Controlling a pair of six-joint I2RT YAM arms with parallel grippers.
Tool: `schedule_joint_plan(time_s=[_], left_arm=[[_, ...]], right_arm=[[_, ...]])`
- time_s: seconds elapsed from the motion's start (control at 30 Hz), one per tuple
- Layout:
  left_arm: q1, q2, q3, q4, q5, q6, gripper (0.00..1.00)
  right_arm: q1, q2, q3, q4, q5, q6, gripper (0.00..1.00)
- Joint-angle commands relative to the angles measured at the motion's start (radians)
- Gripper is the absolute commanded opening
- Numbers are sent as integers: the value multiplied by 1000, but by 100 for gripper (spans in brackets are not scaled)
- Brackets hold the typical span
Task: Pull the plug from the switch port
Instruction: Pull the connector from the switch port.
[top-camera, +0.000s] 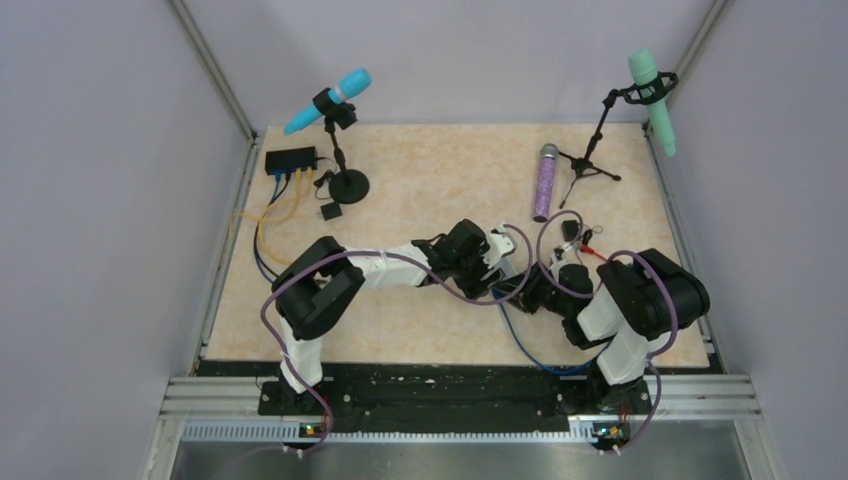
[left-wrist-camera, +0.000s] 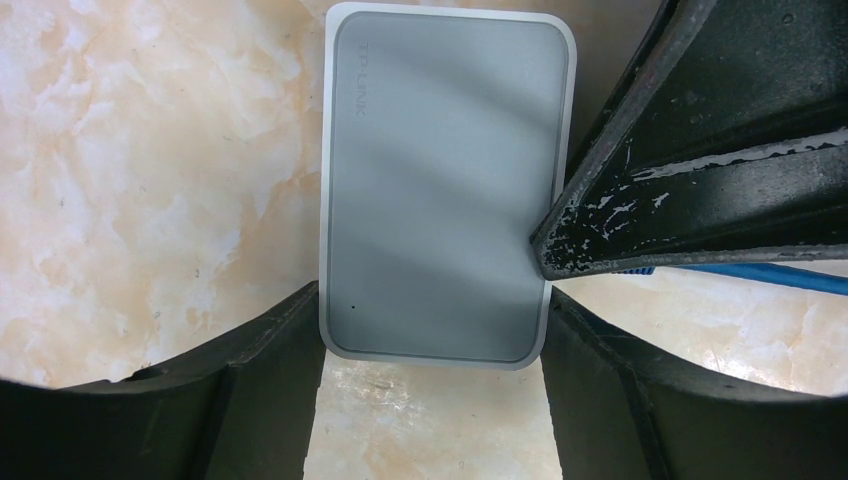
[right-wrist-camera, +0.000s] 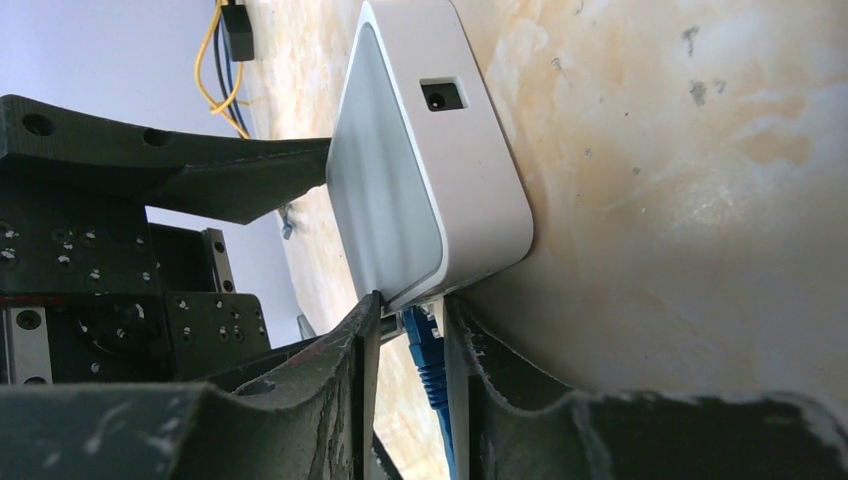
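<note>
- My left claw (left-wrist-camera: 430, 310) is clenched on the near end of a pale grey box (left-wrist-camera: 440, 180). One finger presses each long edge.
- The grey box lies flat on the marbled table (top-camera: 430, 180), about midway along its near side, between my two arms.
- My right claw (right-wrist-camera: 412, 305) sits at one side of the grey box, with its fingers on either side of a blue plug (right-wrist-camera: 425, 350) that goes into that side.
- I cannot tell whether the right claw is pinching the plug or only straddling it. The fingers stand close together, but a thin gap seems to show on one side.
- In the left wrist view, one right finger (left-wrist-camera: 700, 180) touches the box's edge with its tip, and the blue cable (left-wrist-camera: 760, 273) trails out just under it.
- The side of the box next to the plug has a small round socket (right-wrist-camera: 443, 96).
- The switch (top-camera: 290, 158) is the grey box; a flat black box lies in the far left corner of the table, well apart from both claws.
- A bundle of yellow and blue cables (top-camera: 260, 240) runs from the black box's near edge along the left side of the table.
- A small black block (top-camera: 330, 211) lies near the black box, just beside the round foot of a stand holding a turquoise microphone (top-camera: 330, 98).
- A purple microphone (top-camera: 545, 183) lies on the table beyond my right arm.
</note>
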Motion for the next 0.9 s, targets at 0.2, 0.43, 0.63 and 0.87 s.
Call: schedule_joint_plan(time_s=[0.2, 0.43, 0.63, 0.87], left_arm=[[-16, 69, -1, -150, 116, -50, 49], [-8, 84, 14, -152, 133, -58, 48], [0, 94, 16, -154, 144, -65, 48], [2, 103, 9, -141, 152, -66, 48]], right_arm=[[25, -6, -27, 102, 33, 2, 23], [27, -28, -31, 85, 20, -14, 27], [26, -29, -48, 124, 9, -13, 23], [26, -19, -44, 151, -3, -7, 31]])
